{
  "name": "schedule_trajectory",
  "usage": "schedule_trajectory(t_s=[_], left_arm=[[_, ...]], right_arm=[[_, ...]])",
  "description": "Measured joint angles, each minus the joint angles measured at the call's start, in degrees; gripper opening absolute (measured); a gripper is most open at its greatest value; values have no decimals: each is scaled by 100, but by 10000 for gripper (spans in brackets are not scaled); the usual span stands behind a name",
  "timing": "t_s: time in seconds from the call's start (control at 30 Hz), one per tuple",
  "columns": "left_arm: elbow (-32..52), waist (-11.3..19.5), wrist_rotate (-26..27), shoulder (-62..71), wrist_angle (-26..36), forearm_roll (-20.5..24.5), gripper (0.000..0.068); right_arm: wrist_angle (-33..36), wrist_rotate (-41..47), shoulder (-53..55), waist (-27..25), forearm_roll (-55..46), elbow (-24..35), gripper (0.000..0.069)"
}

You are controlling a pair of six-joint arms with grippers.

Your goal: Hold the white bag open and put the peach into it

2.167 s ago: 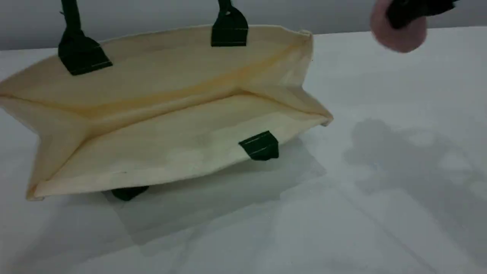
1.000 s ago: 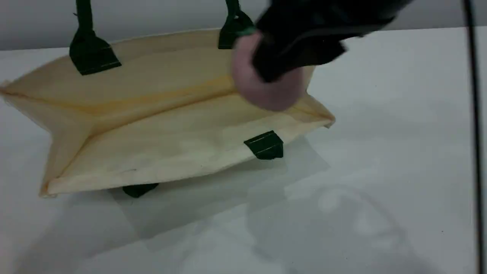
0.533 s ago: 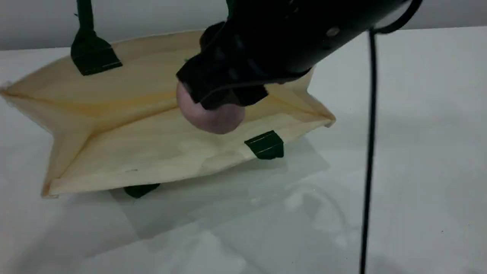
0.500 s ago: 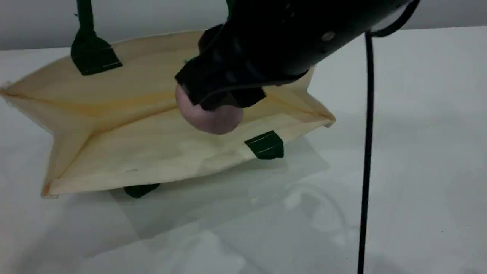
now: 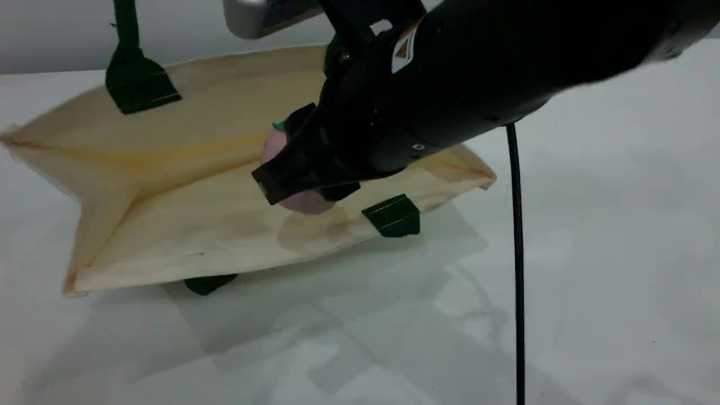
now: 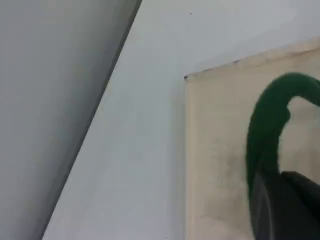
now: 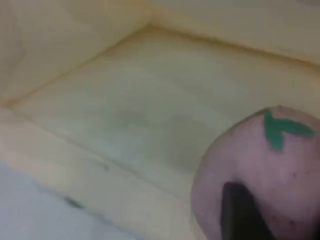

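Bag (image 5: pixel 169 225) is held open by its handle (image 6: pixel 267 125). Right end effector (image 5: pixel 306 180), clenched on peach (image 7: pixel 260 170), is inside; release remains.

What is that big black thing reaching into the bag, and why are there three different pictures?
The black thing is a robot arm. At its end is the right gripper, like a hand with two fingers, shut on a pink toy peach with a green leaf. It holds the peach inside the open mouth of the white bag, which lies on a white table.

The big picture comes from a camera looking across the table. The other two come from small cameras on the robot's wrists. The right wrist camera sees the peach close up, with the bag's inside behind it. The left wrist camera sees the bag's green handle; the left gripper is shut on it, which seems to keep the bag open.
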Motion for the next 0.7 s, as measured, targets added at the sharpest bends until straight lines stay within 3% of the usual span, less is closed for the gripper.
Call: schedule_trajectory(t_s=[0.43, 0.7], left_arm=[[0, 0, 0, 0, 93, 0, 35], [0, 0, 0, 0, 106, -5, 35]], right_arm=[[-1510, 0, 580, 0, -31, -6, 248], [-1753, 33, 839, 0, -41, -6, 250]])
